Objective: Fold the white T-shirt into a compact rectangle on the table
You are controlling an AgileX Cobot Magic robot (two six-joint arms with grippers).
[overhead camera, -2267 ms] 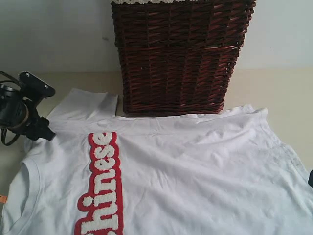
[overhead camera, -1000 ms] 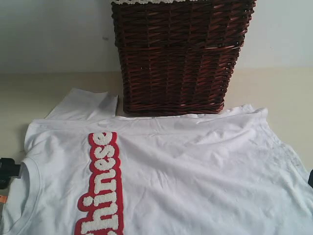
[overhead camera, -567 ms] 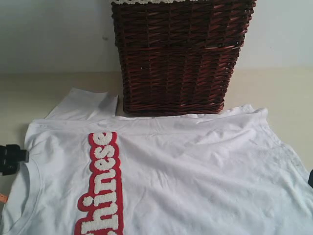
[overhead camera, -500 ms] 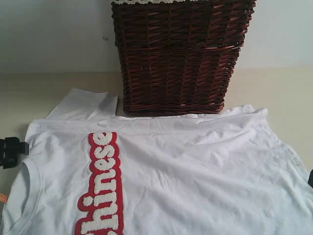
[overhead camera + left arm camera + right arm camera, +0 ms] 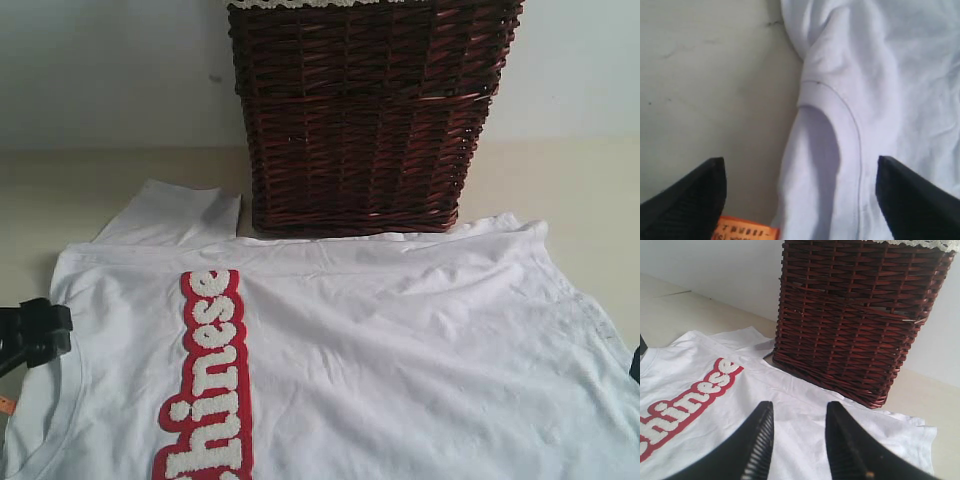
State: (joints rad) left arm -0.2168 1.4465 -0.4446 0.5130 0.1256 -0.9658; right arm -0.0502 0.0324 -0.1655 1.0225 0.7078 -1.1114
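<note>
The white T-shirt (image 5: 400, 340) lies spread flat on the table (image 5: 580, 180), its red-outlined lettering (image 5: 205, 390) running toward the near edge. My left gripper (image 5: 35, 335) sits at the shirt's left side by the neckline. In the left wrist view it (image 5: 799, 160) stands wide open, straddling the collar band (image 5: 840, 130), with the orange tag (image 5: 747, 232) next to one finger (image 5: 690, 200). My right gripper (image 5: 800, 407) hovers open over the shirt's body (image 5: 795, 390) with nothing between its fingers. Only a dark sliver of the right arm (image 5: 635, 365) shows in the exterior view.
A dark brown wicker basket (image 5: 365, 120) with a lace-trimmed liner stands just behind the shirt, touching its far edge. One sleeve (image 5: 180, 215) lies flat to the basket's left. Bare table (image 5: 700, 75) borders the collar side.
The left gripper has left the far shoulder and come down to the left edge. Over the last second it has crept right toward the collar. The shirt and right arm have not moved.
</note>
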